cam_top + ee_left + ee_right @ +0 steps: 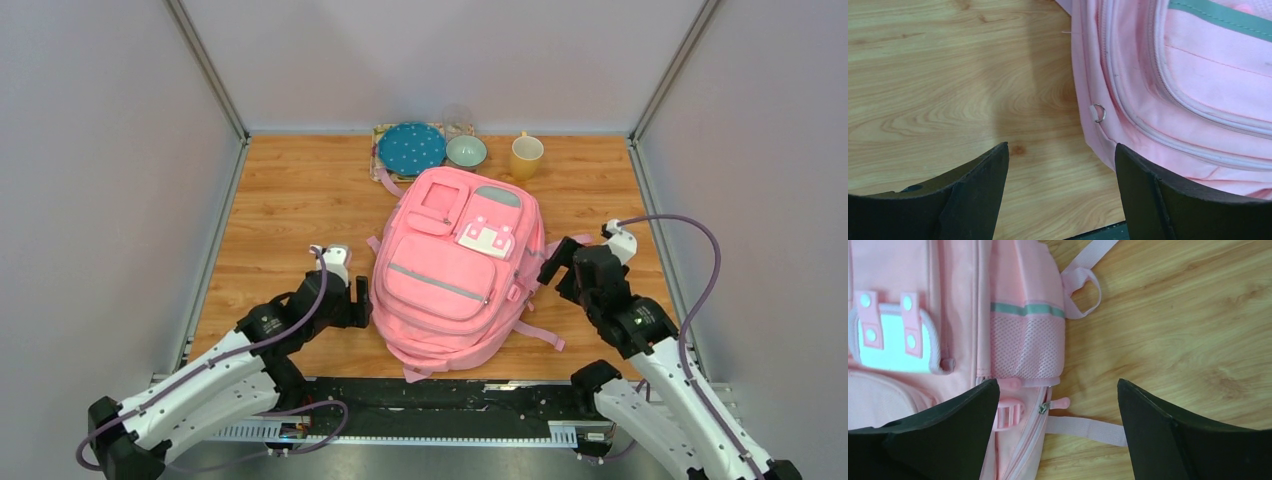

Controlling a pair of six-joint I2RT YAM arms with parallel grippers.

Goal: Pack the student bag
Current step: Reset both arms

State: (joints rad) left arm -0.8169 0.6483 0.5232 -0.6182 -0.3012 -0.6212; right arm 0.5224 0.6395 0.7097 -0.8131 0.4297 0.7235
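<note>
Top external view: at the near edge both arms reach onto the tabletop [300,200], one on each side of the bag [455,270]. The left hand [362,300] sits low at the bag's left flank. The right hand [555,262] is just beside the right flank, a little farther in. Both hands are released, fingers spread wide and grasping nothing.

In the left wrist view one finger hangs over bare wood and the other over the pink edge. A small metal ring [1099,113] on the seam lies ahead, between the tips. Whether either finger touches the fabric, I cannot tell.

In the right wrist view one finger covers the bag's front and the other the wood. Ahead between them are a zip pull [1060,403], a mesh pocket [1028,347] with a grey band, and a looped strap [1083,290].

The bag lies flat in the middle of the tabletop, front pockets up, its largest pocket nearest the arms and a white patch [487,238] beyond it. Past the bag, along the far edge, stand a teal plate [411,147] on a mat [380,165], a bowl [466,151] and a yellow mug [526,156]. A clear glass [458,118] stands behind the bowl.
</note>
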